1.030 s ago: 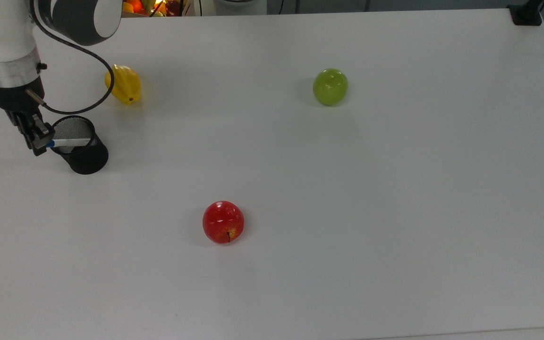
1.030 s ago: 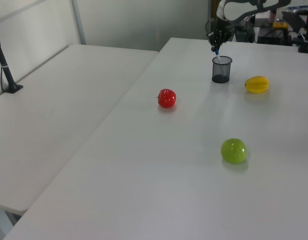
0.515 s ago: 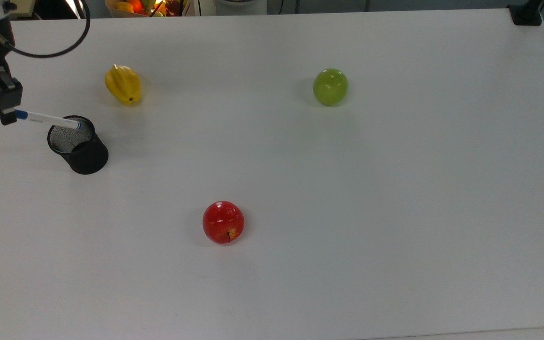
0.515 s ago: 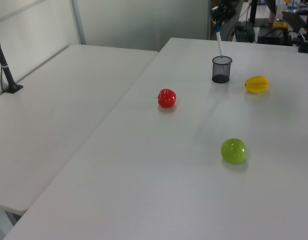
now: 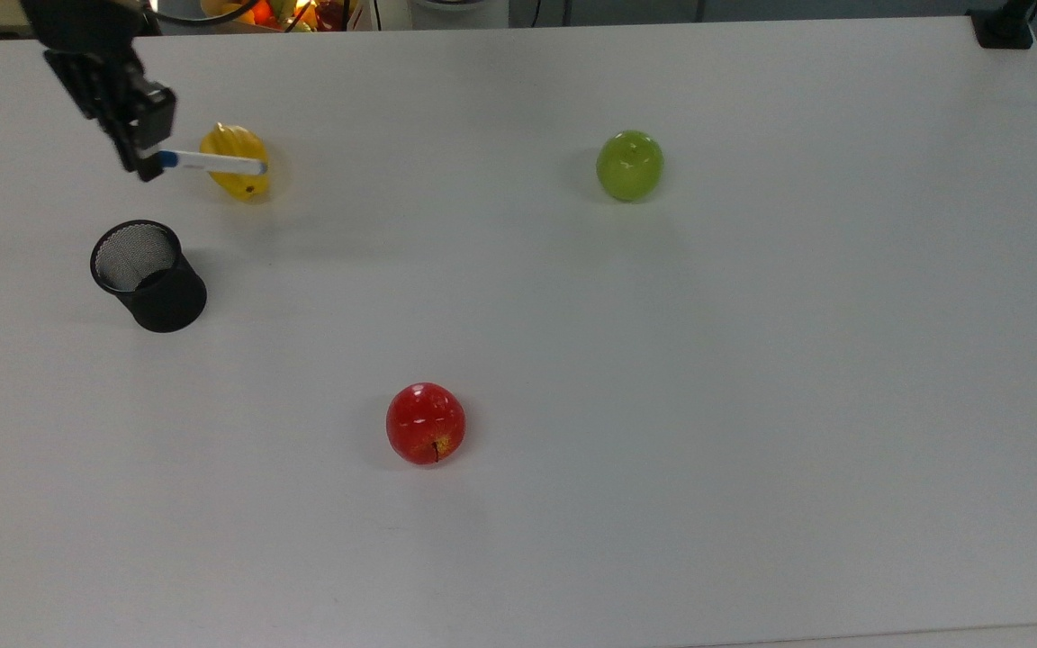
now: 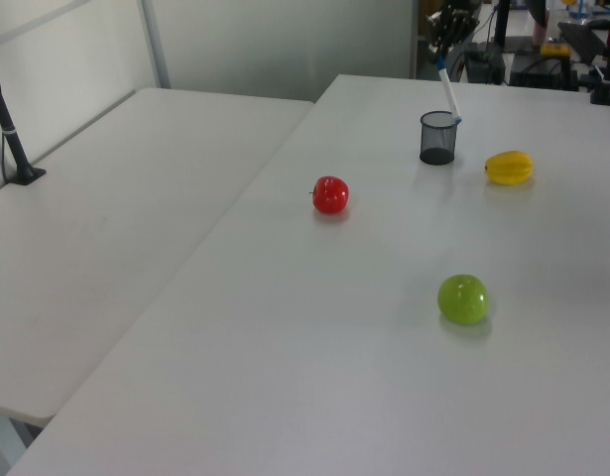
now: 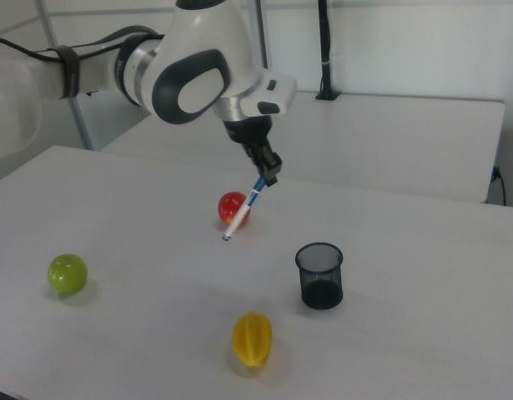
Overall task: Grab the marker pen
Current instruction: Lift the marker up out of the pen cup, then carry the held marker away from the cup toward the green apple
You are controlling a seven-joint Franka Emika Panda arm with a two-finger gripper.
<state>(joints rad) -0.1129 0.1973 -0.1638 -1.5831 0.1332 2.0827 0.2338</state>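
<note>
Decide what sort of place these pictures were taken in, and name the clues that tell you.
Most likely a robotics lab or test room. A white robot arm holds a white marker pen with a blue cap above a bare white table, where a red apple and a black mesh pen cup are set out like props.

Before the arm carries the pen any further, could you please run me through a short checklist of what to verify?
1. Grip: the gripper is shut on the pen's blue cap end. Ok.
2. Pen out of the black mesh cup: in the right view it hangs in the air, apart from the cup. Ok.
3. Pen attitude: it hangs tilted, its free tip pointing down and away from the gripper. How firmly it sits: cannot tell.
4. Cup upright on the table. Ok.
5. Nearby things: in the top view the pen crosses the yellow fruit; the right view shows it well above the table. Ok.
6. Red apple and green apple stand apart from the arm. Ok.
</note>
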